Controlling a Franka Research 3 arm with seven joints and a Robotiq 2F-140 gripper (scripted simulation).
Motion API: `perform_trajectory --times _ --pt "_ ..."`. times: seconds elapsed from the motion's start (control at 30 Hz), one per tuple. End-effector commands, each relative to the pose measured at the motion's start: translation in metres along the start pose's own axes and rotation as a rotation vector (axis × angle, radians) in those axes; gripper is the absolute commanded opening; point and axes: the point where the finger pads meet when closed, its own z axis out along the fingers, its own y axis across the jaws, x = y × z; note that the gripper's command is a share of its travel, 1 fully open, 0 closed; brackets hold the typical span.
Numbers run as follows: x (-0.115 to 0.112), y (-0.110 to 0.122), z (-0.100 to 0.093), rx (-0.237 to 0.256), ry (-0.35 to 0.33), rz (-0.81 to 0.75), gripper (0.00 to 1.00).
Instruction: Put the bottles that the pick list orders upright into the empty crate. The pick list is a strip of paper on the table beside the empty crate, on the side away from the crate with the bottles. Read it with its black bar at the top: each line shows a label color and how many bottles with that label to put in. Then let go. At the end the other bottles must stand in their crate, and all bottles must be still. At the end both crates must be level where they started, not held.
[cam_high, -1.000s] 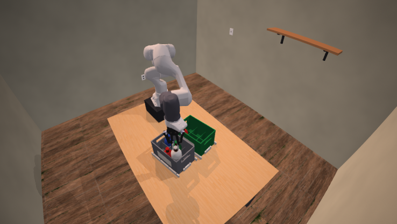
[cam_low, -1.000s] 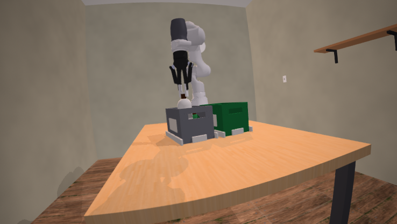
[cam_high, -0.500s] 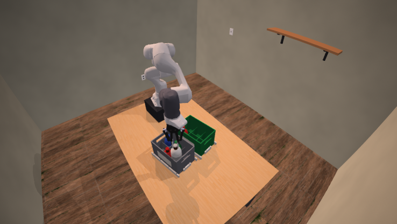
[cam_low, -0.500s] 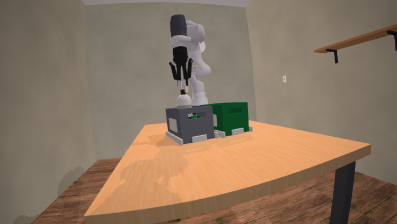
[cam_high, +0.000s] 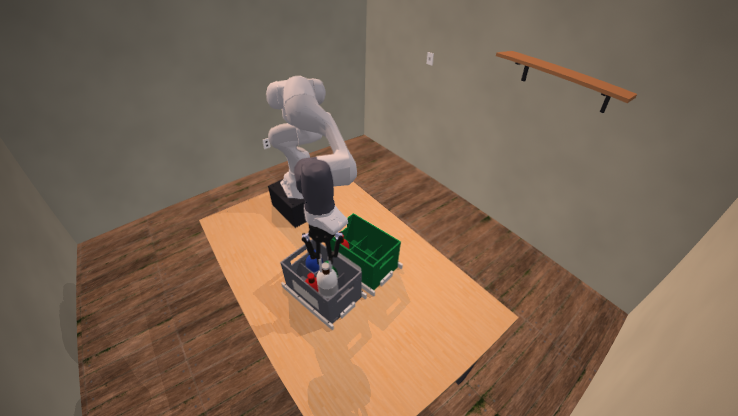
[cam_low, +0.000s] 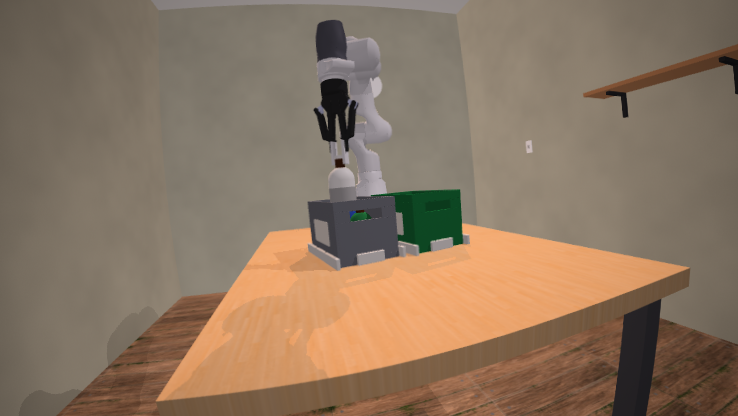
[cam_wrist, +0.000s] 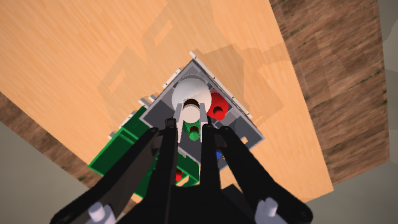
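Pincer (cam_high: 324, 260) (cam_low: 339, 152) (cam_wrist: 191, 111) clamped on the smooth, round-shouldered white bottle (cam_high: 327, 281) (cam_low: 341, 185) (cam_wrist: 191, 92), raised partly above the grey crate (cam_high: 346, 305) (cam_low: 367, 235) (cam_wrist: 155, 119), at its four o'clock from the top view; blue bottle (cam_high: 311, 262) (cam_wrist: 219, 155) mostly hidden

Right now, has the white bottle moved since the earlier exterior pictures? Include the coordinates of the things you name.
Yes, upward: the white bottle (cam_high: 327, 281) (cam_low: 341, 179) (cam_wrist: 191, 92), gripped at its neck by the gripper (cam_high: 325, 259) (cam_low: 339, 152) (cam_wrist: 191, 111), shows more above the gray crate's rim (cam_high: 347, 298) (cam_low: 367, 227) (cam_wrist: 159, 121).
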Motion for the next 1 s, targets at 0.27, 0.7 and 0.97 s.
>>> perform_trajectory --times 0.27,0.7,0.97 --pt "0.001 0.0 -0.023 -0.001 0.007 0.005 0.0" --pt "0.001 0.0 -0.042 -0.001 0.007 0.005 0.0" --pt "0.001 0.0 -0.042 -0.001 0.007 0.005 0.0"
